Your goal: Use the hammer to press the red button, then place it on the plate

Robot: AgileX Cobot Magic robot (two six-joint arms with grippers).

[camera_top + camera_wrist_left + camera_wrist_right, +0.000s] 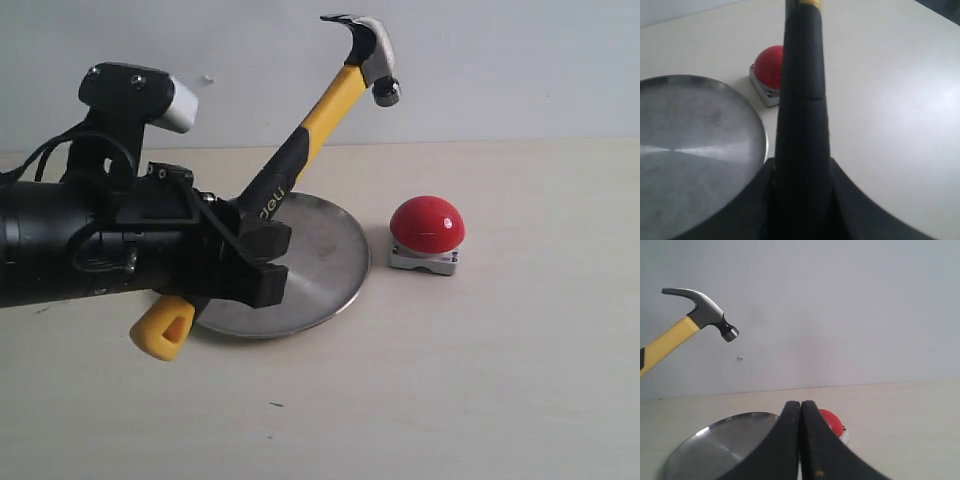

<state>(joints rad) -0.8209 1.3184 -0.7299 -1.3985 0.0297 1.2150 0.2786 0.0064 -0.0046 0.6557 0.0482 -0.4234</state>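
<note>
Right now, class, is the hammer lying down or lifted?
Lifted: the left gripper clamps the hammer by its black grip, head tilted high.

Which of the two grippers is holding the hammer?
The left gripper, clamped on the black grip of the hammer; the right gripper is shut on nothing.
</note>
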